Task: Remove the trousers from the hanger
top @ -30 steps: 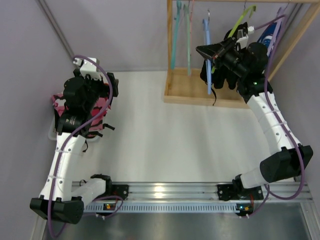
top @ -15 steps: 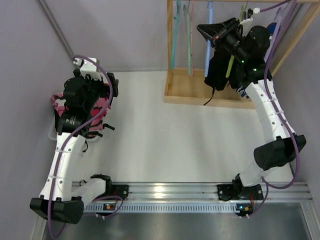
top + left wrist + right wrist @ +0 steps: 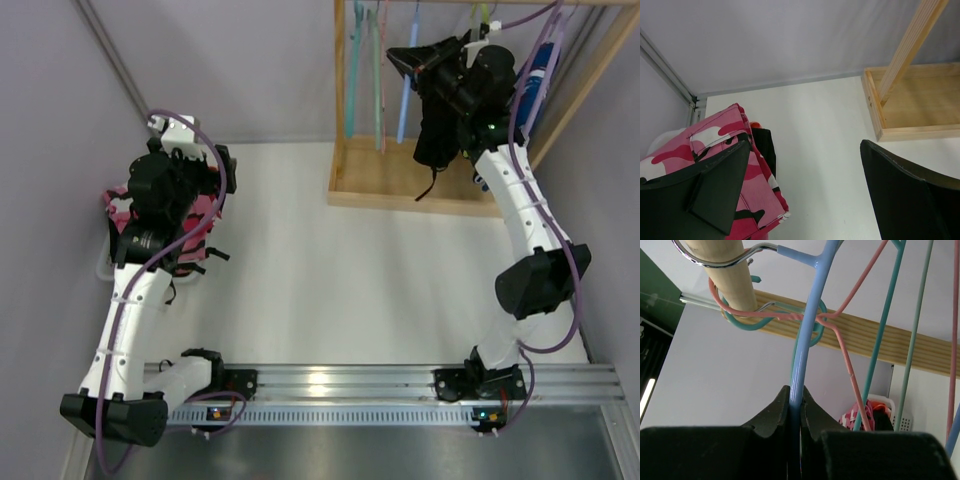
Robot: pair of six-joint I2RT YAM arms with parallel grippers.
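Right gripper clamped, arm raised; left gripper spread wide.

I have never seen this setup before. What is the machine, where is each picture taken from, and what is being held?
Two robot arms are bolted at the near edge of the table. The overhead picture looks down on both arms. The other two pictures come from a camera on each wrist. The left gripper is open above pink camouflage trousers, which lie in a white basket. The right gripper is shut on a blue hanger that is hooked over the wooden rack. Close by hang black trousers.
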